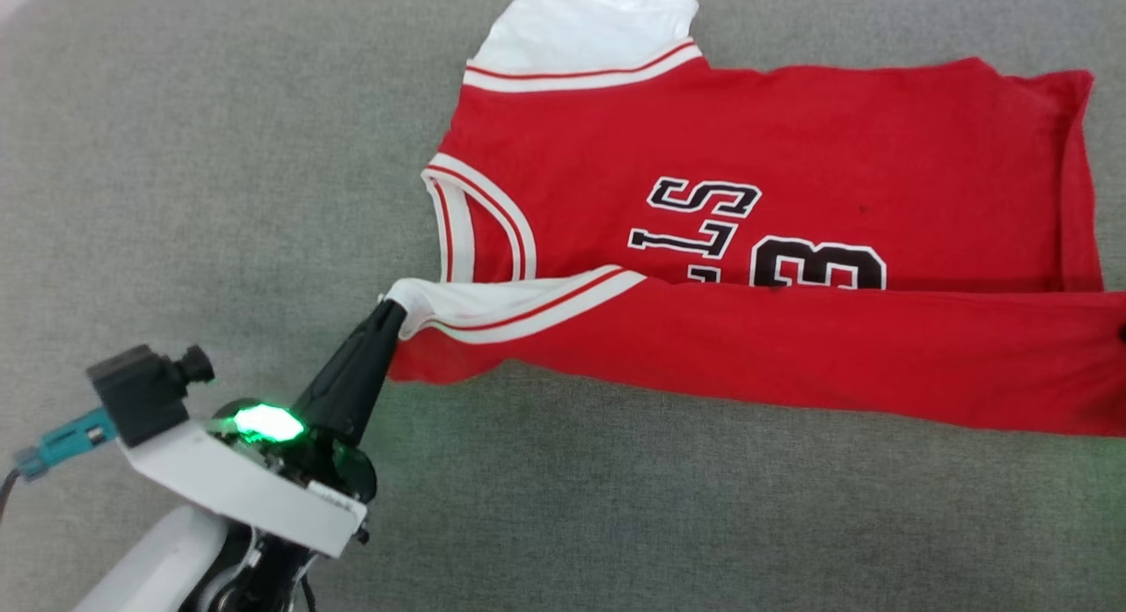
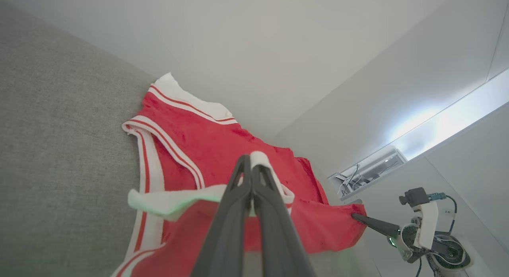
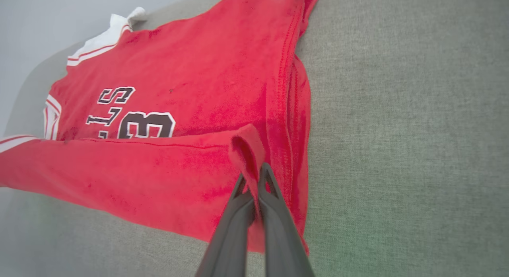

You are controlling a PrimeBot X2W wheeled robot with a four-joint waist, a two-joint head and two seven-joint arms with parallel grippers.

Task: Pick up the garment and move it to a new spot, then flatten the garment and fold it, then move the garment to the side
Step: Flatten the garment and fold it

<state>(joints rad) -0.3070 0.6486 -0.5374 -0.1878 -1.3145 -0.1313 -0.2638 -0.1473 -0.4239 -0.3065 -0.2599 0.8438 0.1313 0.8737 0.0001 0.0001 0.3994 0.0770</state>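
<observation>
The garment (image 1: pixel 765 155), a bright red jersey with white sleeves, striped trim and black lettering, lies on the grey surface, its near long edge folded up over the print. My left gripper (image 1: pixel 393 311) is shut on the white sleeve at the jersey's left end; the left wrist view shows white cloth pinched between the fingers (image 2: pixel 251 165). My right gripper (image 3: pixel 253 177) is shut on a red corner of the garment (image 3: pixel 191 70) by the hem. In the left wrist view, the right gripper (image 2: pixel 354 216) holds the far red corner lifted.
A grey fabric surface (image 1: pixel 220 155) lies under everything, with bare room to the left and in front of the garment. Pale walls (image 2: pixel 278 50) and a bright window strip (image 2: pixel 437 125) stand behind in the left wrist view.
</observation>
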